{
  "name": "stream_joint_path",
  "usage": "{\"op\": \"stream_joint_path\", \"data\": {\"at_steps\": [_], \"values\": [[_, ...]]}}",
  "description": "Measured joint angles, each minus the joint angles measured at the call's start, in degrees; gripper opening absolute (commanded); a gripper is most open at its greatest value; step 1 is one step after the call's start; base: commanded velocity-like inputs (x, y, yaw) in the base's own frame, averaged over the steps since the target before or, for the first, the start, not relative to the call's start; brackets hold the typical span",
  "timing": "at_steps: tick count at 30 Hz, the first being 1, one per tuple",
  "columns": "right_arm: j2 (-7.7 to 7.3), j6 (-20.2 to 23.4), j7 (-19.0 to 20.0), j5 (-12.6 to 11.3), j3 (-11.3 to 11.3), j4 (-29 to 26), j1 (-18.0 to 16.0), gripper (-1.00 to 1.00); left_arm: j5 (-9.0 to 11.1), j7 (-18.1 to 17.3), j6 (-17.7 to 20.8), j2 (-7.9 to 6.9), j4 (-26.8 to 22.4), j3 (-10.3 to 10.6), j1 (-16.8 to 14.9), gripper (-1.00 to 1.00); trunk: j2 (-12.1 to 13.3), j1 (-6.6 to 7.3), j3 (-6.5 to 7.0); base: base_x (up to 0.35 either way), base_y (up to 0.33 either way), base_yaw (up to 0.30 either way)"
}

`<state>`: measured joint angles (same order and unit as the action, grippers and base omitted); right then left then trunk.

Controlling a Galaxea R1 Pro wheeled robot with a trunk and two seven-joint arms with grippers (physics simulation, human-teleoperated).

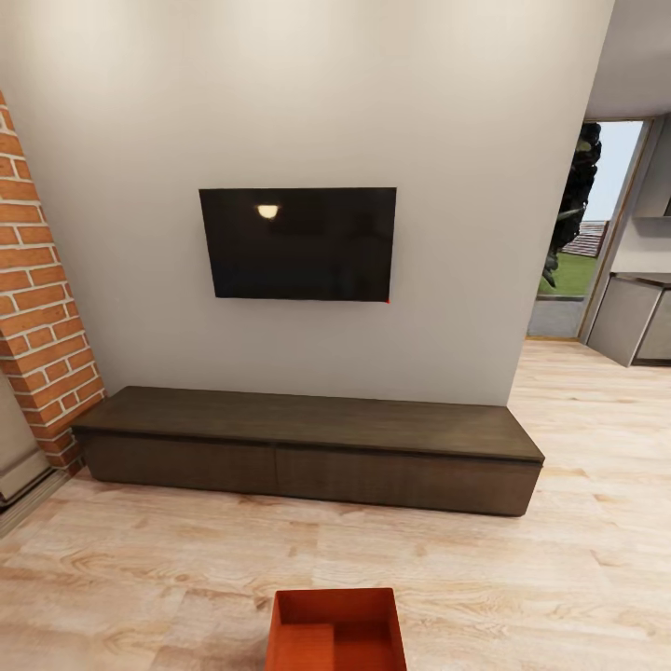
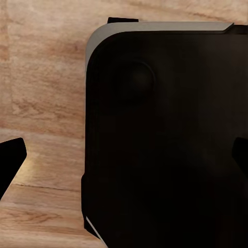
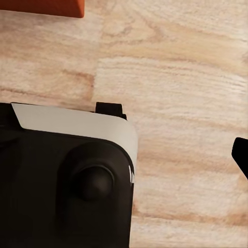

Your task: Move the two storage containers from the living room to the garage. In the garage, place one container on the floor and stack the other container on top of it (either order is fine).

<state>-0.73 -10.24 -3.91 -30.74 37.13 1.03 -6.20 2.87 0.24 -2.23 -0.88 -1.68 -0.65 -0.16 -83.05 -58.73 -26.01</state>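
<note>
Head view: an orange-red storage container (image 1: pixel 336 631) sits open on the wood floor (image 1: pixel 559 578); end effector states unclear.

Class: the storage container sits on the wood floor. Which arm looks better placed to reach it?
Right, probably. The storage container lies centred in the head view, but the right wrist view catches its orange edge, so that arm seems nearer.

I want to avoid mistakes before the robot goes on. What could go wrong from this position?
1. The orange-red rectangular bin sits on the light wood plank floor close in front of the robot; driving forward might push it instead of allowing a grasp.
2. The long dark low wooden cabinet stands just beyond the bin, so overshooting could bump it.
3. I can confirm just one bin here; the second might be forgotten.
</note>
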Motion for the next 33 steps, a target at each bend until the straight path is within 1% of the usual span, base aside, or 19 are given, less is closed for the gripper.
{"op": "stream_joint_path", "data": {"at_steps": [13,33], "values": [[0.03,-0.01,0.0,-0.4,-0.17,0.0,0.0,1.0,0.0,0.0,0.0,0.0,0.0,-0.01,0.0,1.0,0.0,0.0,-0.08,0.0,0.0,0.0],[-0.08,0.36,-0.03,-0.55,0.01,0.0,0.0,1.0,0.0,0.0,0.0,0.0,0.0,-0.01,0.0,1.0,0.0,0.0,-1.84,0.0,0.0,0.0]]}}
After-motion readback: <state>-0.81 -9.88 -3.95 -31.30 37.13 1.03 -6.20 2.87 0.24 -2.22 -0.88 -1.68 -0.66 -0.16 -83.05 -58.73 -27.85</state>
